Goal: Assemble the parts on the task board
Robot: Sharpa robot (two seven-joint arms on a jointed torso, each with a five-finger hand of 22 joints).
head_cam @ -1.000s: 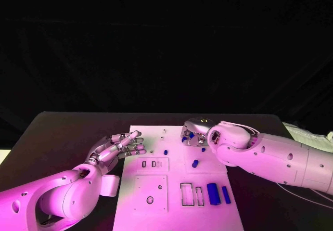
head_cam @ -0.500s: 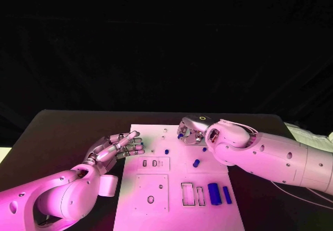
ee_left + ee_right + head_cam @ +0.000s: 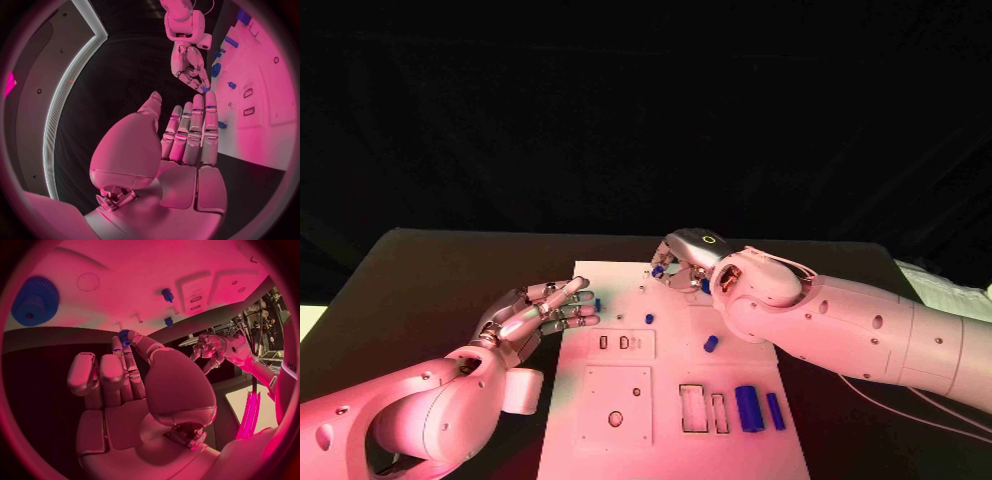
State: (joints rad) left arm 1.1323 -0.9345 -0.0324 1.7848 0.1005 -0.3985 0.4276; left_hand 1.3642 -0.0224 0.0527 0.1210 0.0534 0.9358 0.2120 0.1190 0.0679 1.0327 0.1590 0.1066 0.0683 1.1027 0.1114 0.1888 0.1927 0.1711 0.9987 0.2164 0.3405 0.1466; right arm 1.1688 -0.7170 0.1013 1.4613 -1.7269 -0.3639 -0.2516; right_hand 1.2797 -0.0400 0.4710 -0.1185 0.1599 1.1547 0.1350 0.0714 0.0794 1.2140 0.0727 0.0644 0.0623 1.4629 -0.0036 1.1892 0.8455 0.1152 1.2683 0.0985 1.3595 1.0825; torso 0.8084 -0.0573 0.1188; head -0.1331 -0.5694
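Note:
The white task board (image 3: 639, 400) lies in the middle of the black table. My right hand (image 3: 682, 265) hovers over its far end and pinches a small blue gear (image 3: 124, 335) between thumb and a finger; the gear (image 3: 658, 270) shows at its fingertips. A large blue gear (image 3: 35, 300) sits on the board (image 3: 156, 265) beyond those fingers. My left hand (image 3: 538, 312) is open at the board's left edge, fingers spread and holding nothing. A blue peg (image 3: 649, 319), a short blue cylinder (image 3: 711, 343) and two blue bars (image 3: 747, 408) rest on the board.
Rectangular slots (image 3: 689, 408) and small round holes (image 3: 613, 417) mark the board's near half. Bare black table (image 3: 430, 290) lies to the left of the board. In the left wrist view my right hand (image 3: 187, 65) hangs beside the board (image 3: 269, 115).
My right hand has carried the small blue gear leftward and toward the board's far end. The left hand has barely shifted.

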